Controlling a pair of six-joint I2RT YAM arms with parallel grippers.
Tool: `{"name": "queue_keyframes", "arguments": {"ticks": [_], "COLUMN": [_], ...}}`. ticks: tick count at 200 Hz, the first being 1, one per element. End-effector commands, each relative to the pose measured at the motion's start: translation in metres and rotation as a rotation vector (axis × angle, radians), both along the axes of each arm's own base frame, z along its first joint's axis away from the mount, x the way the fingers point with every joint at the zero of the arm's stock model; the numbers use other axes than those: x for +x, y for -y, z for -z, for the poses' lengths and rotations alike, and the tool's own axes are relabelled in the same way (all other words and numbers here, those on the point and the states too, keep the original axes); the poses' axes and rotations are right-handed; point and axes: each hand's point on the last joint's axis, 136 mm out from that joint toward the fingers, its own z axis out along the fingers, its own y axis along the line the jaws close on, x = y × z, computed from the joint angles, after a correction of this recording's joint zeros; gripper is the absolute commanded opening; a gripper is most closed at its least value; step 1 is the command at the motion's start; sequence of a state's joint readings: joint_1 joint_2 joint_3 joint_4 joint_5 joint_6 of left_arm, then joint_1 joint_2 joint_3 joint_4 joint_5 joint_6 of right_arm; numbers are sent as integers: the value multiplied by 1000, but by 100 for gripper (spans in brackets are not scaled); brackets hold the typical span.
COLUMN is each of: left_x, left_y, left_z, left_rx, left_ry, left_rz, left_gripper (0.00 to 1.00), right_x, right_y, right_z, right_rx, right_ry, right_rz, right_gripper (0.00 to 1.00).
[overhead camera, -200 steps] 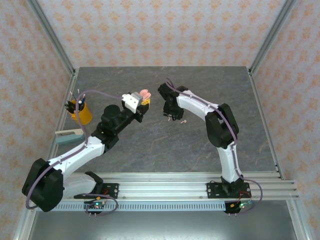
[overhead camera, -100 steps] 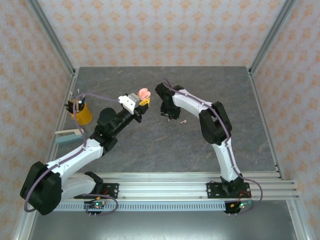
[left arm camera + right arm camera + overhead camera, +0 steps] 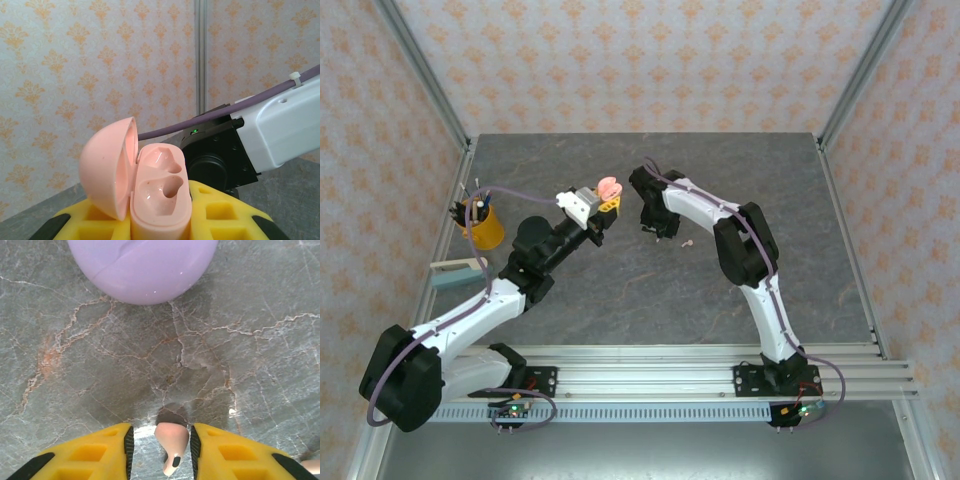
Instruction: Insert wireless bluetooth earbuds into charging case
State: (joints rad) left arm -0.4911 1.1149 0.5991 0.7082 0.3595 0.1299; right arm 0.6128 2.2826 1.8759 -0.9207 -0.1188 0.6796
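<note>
Up off the table (image 3: 620, 290), mid-workspace, the left gripper (image 3: 603, 203) is clamped on the pink case (image 3: 610, 187); the top view gives only that much. The left wrist view adds detail: the left gripper (image 3: 160, 222) has its yellow fingers (image 3: 225, 212) tight on both sides of the pink case (image 3: 160, 195), lid hinged open to the left, both wells empty. From above, the right gripper (image 3: 656, 226) sits low over the table, and a small pale earbud (image 3: 687, 242) lies just beside it. The right wrist view resolves the jaws: the right gripper (image 3: 161, 435) is partly open, with a pink earbud (image 3: 171, 439) between the fingers (image 3: 100, 450), close to the right-hand one and with a visible gap on the other side, so it is not pinched. The same view shows the lilac case (image 3: 142, 265) on the marbled table (image 3: 75, 365), ahead of the fingertips and apart from them. A pale pink bit at that view's lower right edge is too cropped to identify. A yellow cup (image 3: 483, 225) of pens stands at the table's left edge.
</note>
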Motion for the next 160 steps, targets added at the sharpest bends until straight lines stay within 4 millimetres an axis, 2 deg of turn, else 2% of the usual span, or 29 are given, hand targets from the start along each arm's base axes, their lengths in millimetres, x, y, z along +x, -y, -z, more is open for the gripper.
{"name": "queue_keyframes", "arguments": {"ticks": [1, 139, 160], "left_x": [-9, -8, -8], "left_y": [3, 3, 3], "left_z": [-14, -15, -16], "left_rx": [-29, -31, -32], "left_ry": [44, 43, 43], "left_rz": [26, 29, 29], "left_gripper": [0, 0, 0], "right_x": [4, -5, -5], "right_y": [11, 8, 8], "right_z": [4, 21, 22], "right_rx": [-48, -21, -17], "right_ry": [-1, -37, -38], "right_rz": [17, 26, 26], "right_gripper": [36, 34, 30]}}
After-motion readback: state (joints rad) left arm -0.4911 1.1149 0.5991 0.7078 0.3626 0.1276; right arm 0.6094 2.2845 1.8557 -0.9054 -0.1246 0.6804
